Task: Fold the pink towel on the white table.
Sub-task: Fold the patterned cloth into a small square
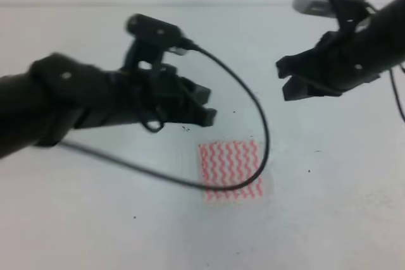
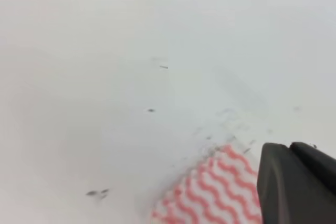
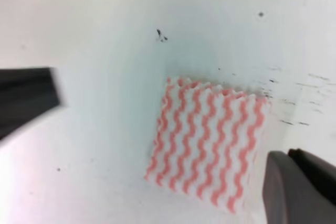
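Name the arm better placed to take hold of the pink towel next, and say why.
Probably left. The left gripper hovers just above the pink towel, whose corner shows beside its finger in the left wrist view. The right gripper sits farther off, up and to the right. Neither touches the cloth.

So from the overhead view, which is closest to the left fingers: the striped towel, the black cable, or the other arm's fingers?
1. Black cable: loops just right of the left fingers.
2. Pink towel: below them, on the table.
3. Right fingers: farthest, upper right.
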Action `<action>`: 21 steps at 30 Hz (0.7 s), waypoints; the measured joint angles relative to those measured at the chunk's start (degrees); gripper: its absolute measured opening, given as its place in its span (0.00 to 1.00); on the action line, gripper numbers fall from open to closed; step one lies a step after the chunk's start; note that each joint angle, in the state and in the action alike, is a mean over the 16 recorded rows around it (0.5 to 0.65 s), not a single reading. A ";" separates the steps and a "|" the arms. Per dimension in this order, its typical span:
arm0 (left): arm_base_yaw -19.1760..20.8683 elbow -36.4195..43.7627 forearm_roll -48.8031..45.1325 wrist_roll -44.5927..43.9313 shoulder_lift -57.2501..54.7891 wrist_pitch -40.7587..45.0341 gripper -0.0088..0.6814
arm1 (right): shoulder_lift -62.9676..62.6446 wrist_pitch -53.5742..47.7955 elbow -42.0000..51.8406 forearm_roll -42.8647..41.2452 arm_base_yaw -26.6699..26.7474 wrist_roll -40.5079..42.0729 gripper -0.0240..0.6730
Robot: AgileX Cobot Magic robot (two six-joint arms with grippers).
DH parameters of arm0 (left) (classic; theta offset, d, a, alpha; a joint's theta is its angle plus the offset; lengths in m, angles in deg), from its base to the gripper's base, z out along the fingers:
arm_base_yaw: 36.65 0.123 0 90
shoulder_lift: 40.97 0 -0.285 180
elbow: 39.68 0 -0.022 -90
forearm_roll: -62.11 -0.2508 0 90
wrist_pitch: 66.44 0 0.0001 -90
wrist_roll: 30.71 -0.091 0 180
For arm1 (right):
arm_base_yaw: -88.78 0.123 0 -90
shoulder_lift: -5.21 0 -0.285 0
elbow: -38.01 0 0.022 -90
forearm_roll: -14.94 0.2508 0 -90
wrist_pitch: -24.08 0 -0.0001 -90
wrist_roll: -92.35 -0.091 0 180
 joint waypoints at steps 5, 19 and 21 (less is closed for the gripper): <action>0.00 10.33 0.99 0.06 13.39 -10.16 0.01 | -12.38 5.59 9.38 -0.07 0.00 -0.43 0.01; -0.01 37.96 6.05 0.91 55.80 -24.69 0.01 | -46.49 19.41 34.09 -0.61 0.00 -0.99 0.01; -0.02 41.50 6.55 0.92 61.20 -25.14 0.01 | -50.34 20.87 37.18 -0.71 0.00 -0.99 0.01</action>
